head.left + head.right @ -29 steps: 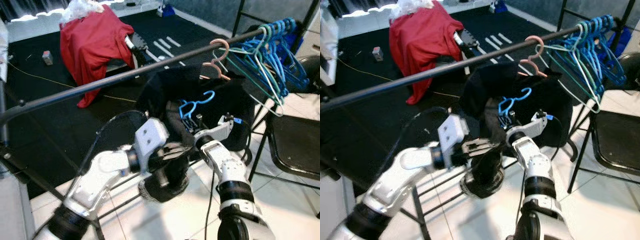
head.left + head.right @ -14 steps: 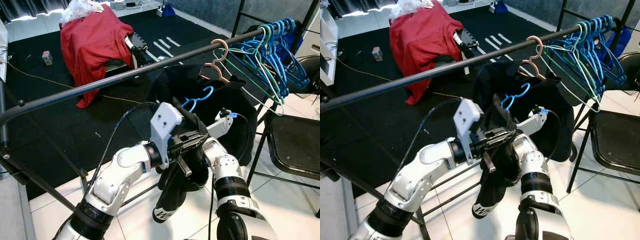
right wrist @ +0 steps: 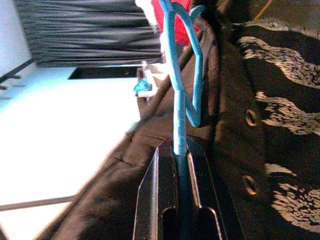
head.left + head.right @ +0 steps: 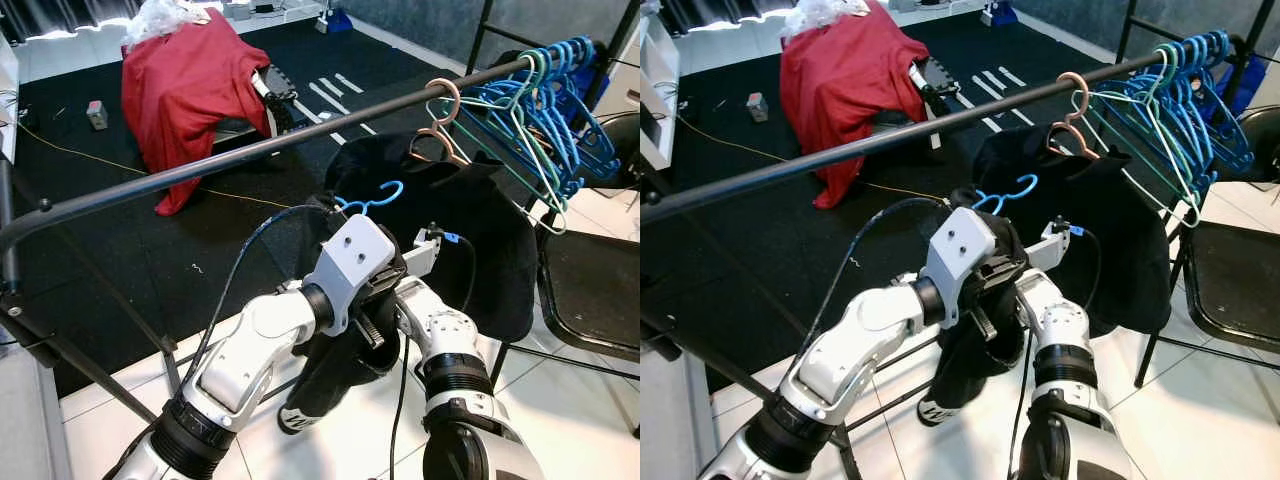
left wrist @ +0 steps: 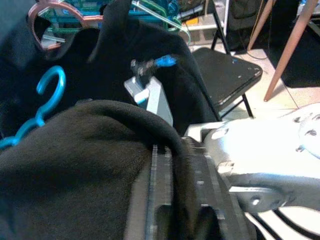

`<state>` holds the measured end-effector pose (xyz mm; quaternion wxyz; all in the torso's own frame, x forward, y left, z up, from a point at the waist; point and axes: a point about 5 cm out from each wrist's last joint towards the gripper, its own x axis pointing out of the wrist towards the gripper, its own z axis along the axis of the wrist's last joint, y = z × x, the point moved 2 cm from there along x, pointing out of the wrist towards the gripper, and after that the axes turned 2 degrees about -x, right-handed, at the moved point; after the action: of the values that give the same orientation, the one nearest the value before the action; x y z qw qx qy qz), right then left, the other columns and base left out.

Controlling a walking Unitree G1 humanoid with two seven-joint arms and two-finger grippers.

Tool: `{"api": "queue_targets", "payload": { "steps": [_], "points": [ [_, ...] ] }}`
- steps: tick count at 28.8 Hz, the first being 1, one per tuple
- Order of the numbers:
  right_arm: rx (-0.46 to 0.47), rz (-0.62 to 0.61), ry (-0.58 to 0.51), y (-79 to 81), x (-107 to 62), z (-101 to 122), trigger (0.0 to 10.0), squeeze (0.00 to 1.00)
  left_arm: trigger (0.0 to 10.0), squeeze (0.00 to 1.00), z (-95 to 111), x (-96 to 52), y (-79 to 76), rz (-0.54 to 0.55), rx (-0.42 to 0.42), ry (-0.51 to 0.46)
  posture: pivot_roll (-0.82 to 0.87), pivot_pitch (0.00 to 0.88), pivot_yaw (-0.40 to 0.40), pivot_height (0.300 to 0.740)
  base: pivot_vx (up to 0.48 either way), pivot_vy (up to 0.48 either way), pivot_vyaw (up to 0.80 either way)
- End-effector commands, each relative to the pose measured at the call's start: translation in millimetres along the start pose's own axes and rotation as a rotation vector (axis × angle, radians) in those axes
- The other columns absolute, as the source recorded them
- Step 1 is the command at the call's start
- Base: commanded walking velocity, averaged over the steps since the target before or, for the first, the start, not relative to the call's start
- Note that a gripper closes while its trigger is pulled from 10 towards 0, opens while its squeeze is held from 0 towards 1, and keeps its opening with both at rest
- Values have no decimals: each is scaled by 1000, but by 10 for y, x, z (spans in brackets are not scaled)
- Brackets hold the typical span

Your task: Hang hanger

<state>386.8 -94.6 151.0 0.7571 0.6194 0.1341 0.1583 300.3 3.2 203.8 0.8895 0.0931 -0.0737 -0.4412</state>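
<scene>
The blue hanger (image 4: 368, 199) carried a black garment (image 4: 340, 350) and sat just below the long black rail (image 4: 250, 150), its hook pointing up but not yet over the bar. Further along the rail hung another black garment (image 4: 480, 240) on a pink hanger (image 4: 440, 120), and past it a bunch of bare blue and green hangers (image 4: 545, 110). A red cloth (image 4: 185, 85) lay draped over something on the dark floor behind, and a black folding chair (image 4: 590, 300) stood to the robot's right.

The hanger looked like thin plastic: light and stiff, but easy to twist in a grip, and slim enough to slip. The garment was soft and limp, and its weight hung low, so the load seemed likely to swing and drag the hook off line. The neck just under the hook seemed the best place to hold it, since that steers the hook straight onto the bar.

The right hand (image 3: 176, 200), though, held the hanger lower down, by its body. In the right wrist view its two black fingers (image 3: 155, 195) were clenched on a bar of the blue hanger's body, with the hook farther off and the fabric bunched around.

The left hand (image 5: 172, 200) was alongside, pressed into the garment. In the left wrist view its fingers (image 5: 157, 190) lay close together with a fold of black cloth draped over and between them, so it appeared to be pinching the cloth to hold up the weight.
</scene>
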Motion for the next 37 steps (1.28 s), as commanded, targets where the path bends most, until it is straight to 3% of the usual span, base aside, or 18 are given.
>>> {"api": "queue_targets", "payload": {
  "steps": [1, 10, 11, 12, 13, 14, 16, 17, 18, 25, 27, 28, 30, 32, 33, 37],
  "points": [
    [6, 111, 34, 235, 58, -99, 0, 0, 10000, 1000, -182, -30, 52, 28, -19, 86, -67, 148, 45, 740, 0, 0, 0],
    [-16, 110, 44, 232, 48, -85, 0, 0, 10000, 1000, -235, -91, 263, 144, 41, 118, -64, 149, 44, 740, 0, 0, 0],
    [-44, 103, 53, 216, 42, -86, 0, 0, 10000, 749, -226, -119, 327, 177, 53, 114, -64, 150, 42, 740, 0, 0, 0],
    [-44, 103, 53, 216, 42, -86, 0, 0, 10000, 749, -226, -119, 327, 177, 53, 114, -64, 150, 42, 740, 0, 0, 0],
    [-111, 87, 82, 183, 28, -105, 0, 0, 10000, 0, -196, -153, 377, 199, 52, 95, -63, 151, 44, 740, 0, 0, 0],
    [-111, 87, 82, 183, 28, -105, 0, 0, 10000, 0, -196, -153, 377, 199, 52, 95, -63, 151, 44, 740, 0, 0, 0],
    [-378, 21, 210, 2, -51, -229, 0, 0, 10000, 0, -89, -301, 537, 262, -18, -2, -62, 153, 42, 740, 0, 0, 0],
    [-378, 21, 210, 2, -51, -229, 0, 0, 10000, 0, -89, -301, 537, 262, -18, -2, -62, 153, 42, 740, 0, 0, 0],
    [-457, -7, 251, -79, -93, -265, 0, 0, 10000, 0, -55, -376, 596, 278, -42, -38, -62, 153, 42, 740, 0, 0, 0],
    [-557, -74, 240, -319, -226, -194, 0, 0, 10000, 0, 23, -634, 666, 225, -82, -115, -59, 153, 36, 740, 0, 0, 0],
    [-576, -74, 240, -338, -243, -181, 0, 0, 10000, 0, 16, -659, 713, 245, -74, -111, -58, 154, 36, 740, 0, 0, 0],
    [-587, -71, 231, -355, -265, -159, 0, 0, 10000, 0, 32, -688, 813, 291, -68, -122, -58, 153, 36, 740, 0, 0, 0],
    [-587, -71, 231, -355, -265, -159, 0, 0, 10000, 0, 32, -688, 813, 291, -68, -122, -58, 153, 36, 740, 0, 0, 0],
    [-604, -58, 215, -373, -304, -125, 0, 0, 10000, 0, 60, -732, 981, 366, -50, -137, -60, 151, 38, 740, 0, 0, 0],
    [-604, -58, 215, -373, -304, -125, 0, 0, 10000, 0, 60, -732, 981, 366, -50, -137, -60, 151, 38, 740, 0, 0, 0],
    [-710, -3, 257, -383, -410, -132, 0, 0, 10000, 0, 16, -810, 1128, 405, -11, -108, -61, 150, 41, 740, 0, 0, 0]
  ]
}}
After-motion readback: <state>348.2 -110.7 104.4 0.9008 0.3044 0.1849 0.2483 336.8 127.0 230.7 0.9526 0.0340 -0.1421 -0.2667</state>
